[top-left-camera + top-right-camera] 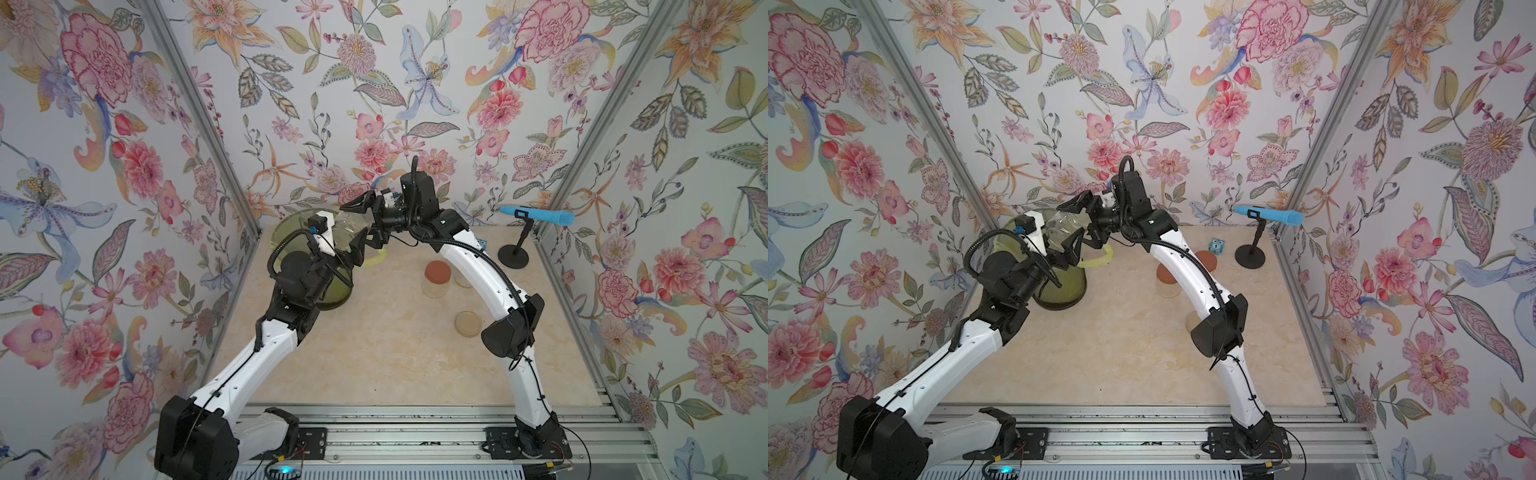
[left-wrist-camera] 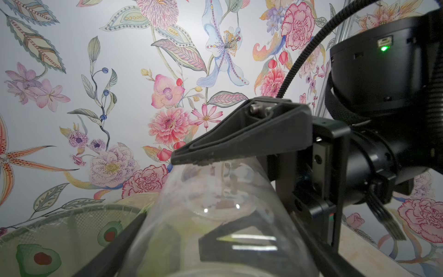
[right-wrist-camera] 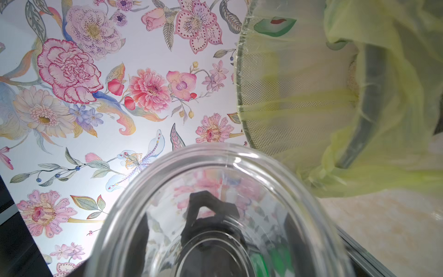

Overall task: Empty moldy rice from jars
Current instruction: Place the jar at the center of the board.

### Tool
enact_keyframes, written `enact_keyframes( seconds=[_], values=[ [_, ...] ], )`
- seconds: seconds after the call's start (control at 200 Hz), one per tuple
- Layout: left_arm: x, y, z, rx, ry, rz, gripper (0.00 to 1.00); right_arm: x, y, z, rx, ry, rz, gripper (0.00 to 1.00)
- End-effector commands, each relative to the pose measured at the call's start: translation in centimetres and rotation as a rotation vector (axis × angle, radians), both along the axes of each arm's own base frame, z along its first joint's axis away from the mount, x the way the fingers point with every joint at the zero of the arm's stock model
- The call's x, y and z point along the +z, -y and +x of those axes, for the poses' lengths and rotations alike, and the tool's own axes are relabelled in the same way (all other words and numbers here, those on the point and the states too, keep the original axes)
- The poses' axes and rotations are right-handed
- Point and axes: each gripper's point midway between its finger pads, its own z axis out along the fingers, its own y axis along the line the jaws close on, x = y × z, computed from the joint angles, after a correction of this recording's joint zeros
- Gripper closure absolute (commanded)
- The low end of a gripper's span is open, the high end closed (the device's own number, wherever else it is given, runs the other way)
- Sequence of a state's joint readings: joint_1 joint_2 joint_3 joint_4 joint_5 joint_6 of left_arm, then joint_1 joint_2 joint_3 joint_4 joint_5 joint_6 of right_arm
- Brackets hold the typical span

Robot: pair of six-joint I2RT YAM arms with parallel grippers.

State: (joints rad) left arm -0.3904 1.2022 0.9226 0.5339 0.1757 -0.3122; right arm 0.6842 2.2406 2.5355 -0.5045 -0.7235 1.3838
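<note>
Leftward, green bin [image 3: 275,84]. Over its rim, left tool [image 1: 355,253] clamps an empty clear jar [image 3: 215,191]; right tool [image 2: 191,199] jaws straddle the jar, upper finger [image 2: 239,141] touching glass, grip cannot be told. Rightward, red-lidded jar [image 1: 437,272] with pale rice [image 1: 435,291] stands on tabletop [image 1: 374,353].

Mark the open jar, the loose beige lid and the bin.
open jar [image 3: 215,156]: right wrist view, glass rim.
beige lid [image 1: 468,323]: a top view, centre of its top.
bin [image 1: 1061,293]: a top view, mesh side wall.
</note>
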Motion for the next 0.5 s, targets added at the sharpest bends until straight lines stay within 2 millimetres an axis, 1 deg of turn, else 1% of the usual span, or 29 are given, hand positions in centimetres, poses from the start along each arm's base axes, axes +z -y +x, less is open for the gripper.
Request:
enact_keyframes(
  seconds=[0.0,0.025,0.08,0.155,0.2,0.22,0.23,0.245,0.395,0.495],
  values=[
    [1.7,0.7,-1.0,-0.04,0.049,-0.014,0.36,1.8,0.5,-0.2,0.027,0.105,0.032,0.78],
    [1.8,0.7,-1.1,-0.041,0.049,-0.012,0.3,1.8,0.8,-0.1,0.024,0.114,0.029,0.79],
    [2.0,0.6,-1.3,-0.04,0.052,-0.009,0.21,1.6,1.2,0.2,0.015,0.131,0.017,0.82],
    [2.4,0.5,-1.6,-0.038,0.057,-0.005,0.08,1.3,1.8,0.5,0.007,0.156,0.001,0.83],
    [2.8,0.4,-1.8,-0.038,0.062,0.0,0.01,1.1,1.8,0.4,0.01,0.171,-0.007,0.84],
    [2.8,0.5,-1.9,-0.04,0.063,0.002,0.0,1.1,1.9,0.4,0.011,0.178,-0.01,0.84],
    [2.9,0.4,-1.9,-0.039,0.064,0.001,0.0,1.1,2.8,1.3,-0.011,0.182,-0.013,0.84],
    [3.0,0.4,-2.0,-0.038,0.065,0.003,0.0,1.1,3.2,1.7,-0.019,0.189,-0.016,0.84],
    [3.6,0.2,-2.7,-0.046,0.067,0.018,0.0,0.6,4.2,2.3,-0.034,0.234,-0.056,0.84],
    [4.0,0.1,-3.4,-0.049,0.069,0.033,0.0,-0.2,4.8,2.4,-0.039,0.257,-0.091,0.84]
  ],
)
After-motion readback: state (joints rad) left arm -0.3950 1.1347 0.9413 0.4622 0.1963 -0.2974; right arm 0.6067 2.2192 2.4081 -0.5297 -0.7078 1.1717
